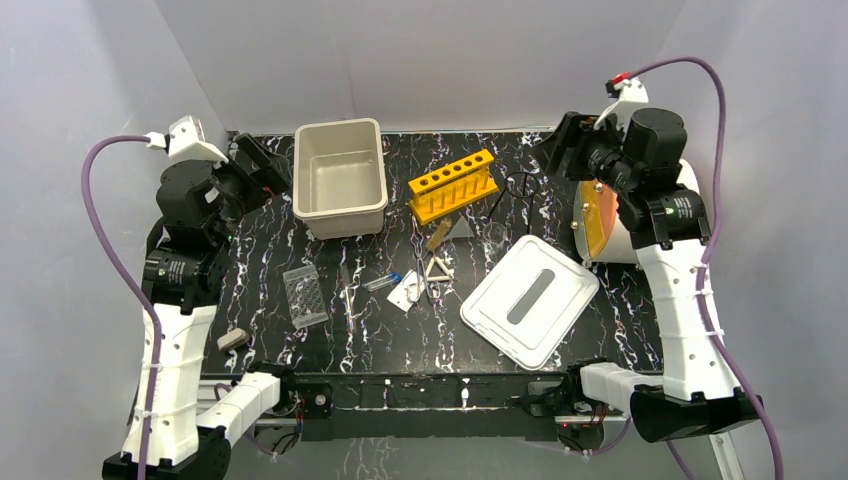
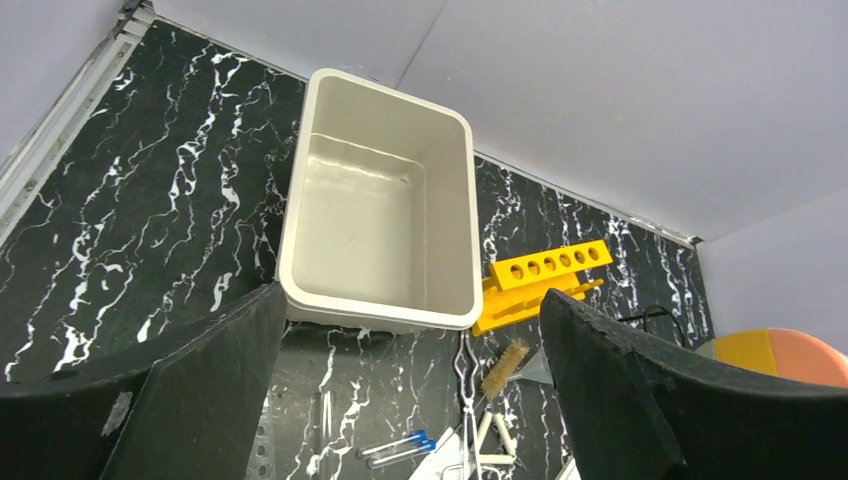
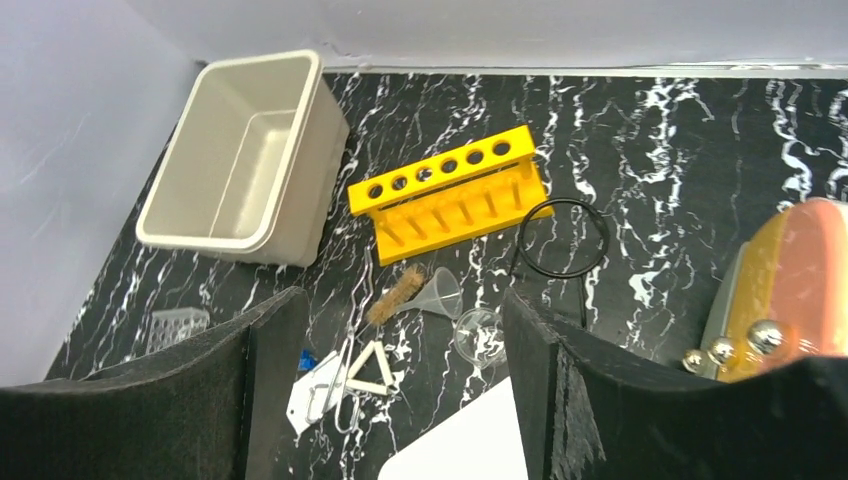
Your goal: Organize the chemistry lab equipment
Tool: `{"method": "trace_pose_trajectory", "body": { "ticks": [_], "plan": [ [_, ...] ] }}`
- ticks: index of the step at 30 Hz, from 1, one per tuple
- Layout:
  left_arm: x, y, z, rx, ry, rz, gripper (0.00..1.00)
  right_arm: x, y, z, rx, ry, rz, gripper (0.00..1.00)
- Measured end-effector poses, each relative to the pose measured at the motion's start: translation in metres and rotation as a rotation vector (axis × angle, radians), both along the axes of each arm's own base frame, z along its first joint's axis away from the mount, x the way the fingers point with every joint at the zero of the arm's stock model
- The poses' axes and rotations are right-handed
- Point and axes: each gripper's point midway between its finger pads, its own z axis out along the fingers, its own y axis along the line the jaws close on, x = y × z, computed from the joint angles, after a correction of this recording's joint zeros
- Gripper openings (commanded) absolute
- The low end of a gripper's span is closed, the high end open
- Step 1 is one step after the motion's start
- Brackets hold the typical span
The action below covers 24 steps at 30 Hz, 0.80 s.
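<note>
Both arms are hovering above the black marbled desk (image 1: 400, 345) in the overhead view. The left end effector (image 1: 260, 163) is hanging at about 10 o'clock from the desk's middle, its fingers (image 2: 200, 390) standing wide apart and gripping nothing. The right end effector (image 1: 566, 146) is hanging at about 2 o'clock, its fingers (image 3: 560, 390) also spread and holding nothing.

The loose equipment is lying around the middle of the desk. The white triangle (image 1: 438, 269) is sitting just at 5 o'clock of centre. The blue-capped vial (image 1: 385, 282) is resting at its 9 o'clock. The thin glass tube is lying further out the same way, near a clear ridged tray (image 1: 305, 295). At the triangle's 12 o'clock the tan brush (image 1: 438, 236) is lying beside a small clear funnel (image 3: 443, 295). The clear glass dish (image 1: 492, 232) is standing at the funnel's 4 o'clock. The black wire ring stand (image 1: 522, 184) is standing at 1 o'clock, just beside the yellow tube rack (image 1: 453, 186).

A white bin (image 1: 338, 214) is sitting at 11 o'clock with nothing showing inside. Its flat white lid (image 1: 530, 300) is lying at 4 o'clock, apart from it.
</note>
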Motion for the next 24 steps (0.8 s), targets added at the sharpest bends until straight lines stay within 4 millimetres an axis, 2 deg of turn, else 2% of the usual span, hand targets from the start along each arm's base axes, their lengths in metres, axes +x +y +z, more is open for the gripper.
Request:
{"method": "trace_pose_trajectory", "body": {
  "ticks": [7, 12, 18, 24],
  "plan": [
    [-0.001, -0.013, 0.008, -0.046, -0.037, -0.063, 0.98, -0.009, 0.039, -0.011, -0.014, 0.019, 0.146, 0.80],
    [0.000, -0.043, -0.007, -0.095, -0.016, -0.227, 0.98, -0.020, 0.070, -0.036, -0.028, 0.071, 0.234, 0.79],
    [-0.001, -0.077, -0.046, -0.159, 0.072, -0.405, 0.98, -0.048, 0.124, -0.086, -0.087, 0.179, 0.349, 0.77],
    [-0.008, -0.093, -0.088, -0.194, 0.174, -0.493, 0.98, -0.075, 0.162, -0.151, -0.172, 0.322, 0.381, 0.73]
  ]
}}
